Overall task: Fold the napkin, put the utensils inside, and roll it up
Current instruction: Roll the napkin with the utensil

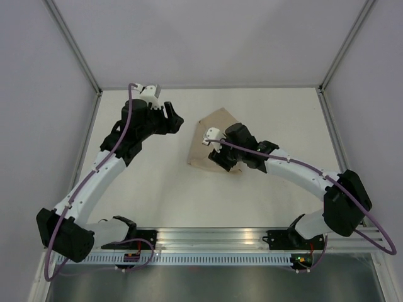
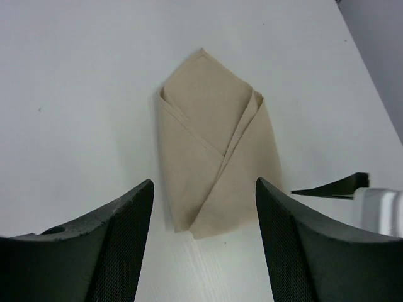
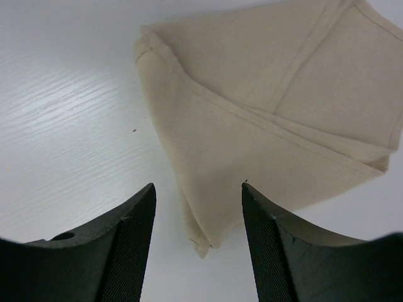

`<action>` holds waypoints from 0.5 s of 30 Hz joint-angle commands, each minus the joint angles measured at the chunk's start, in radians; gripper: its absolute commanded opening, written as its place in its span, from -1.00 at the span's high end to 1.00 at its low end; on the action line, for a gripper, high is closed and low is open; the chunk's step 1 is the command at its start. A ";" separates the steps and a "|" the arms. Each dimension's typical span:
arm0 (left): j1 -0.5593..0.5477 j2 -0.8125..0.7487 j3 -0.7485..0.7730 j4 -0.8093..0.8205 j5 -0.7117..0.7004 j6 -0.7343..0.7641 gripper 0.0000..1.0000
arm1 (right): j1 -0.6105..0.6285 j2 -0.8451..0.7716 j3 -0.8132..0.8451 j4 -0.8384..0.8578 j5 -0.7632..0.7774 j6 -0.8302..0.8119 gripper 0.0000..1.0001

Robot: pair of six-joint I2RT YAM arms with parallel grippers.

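While the folded napkin (image 2: 217,157) lies flat on the white table (image 2: 75,94), I see both claws spread and empty, the left gripper (image 2: 203,189) beside it, the right gripper (image 3: 198,207) over its corner, not touching.

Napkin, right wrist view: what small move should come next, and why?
Probably lower the right gripper and close on the napkin corner lying between its open fingers, to begin rolling. The napkin is already folded, the gripper holds nothing, and no utensils show, so they may be tucked inside.
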 commanded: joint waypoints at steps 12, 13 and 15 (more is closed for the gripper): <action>-0.003 -0.175 -0.186 0.084 -0.061 -0.089 -0.43 | 0.116 0.148 -0.166 0.271 0.118 -0.244 -0.37; -0.003 -0.173 -0.194 0.094 -0.067 -0.093 -0.43 | 0.118 0.168 -0.168 0.282 0.116 -0.241 -0.37; -0.002 -0.163 -0.197 0.098 -0.067 -0.092 -0.43 | 0.116 0.183 -0.165 0.308 0.116 -0.241 -0.39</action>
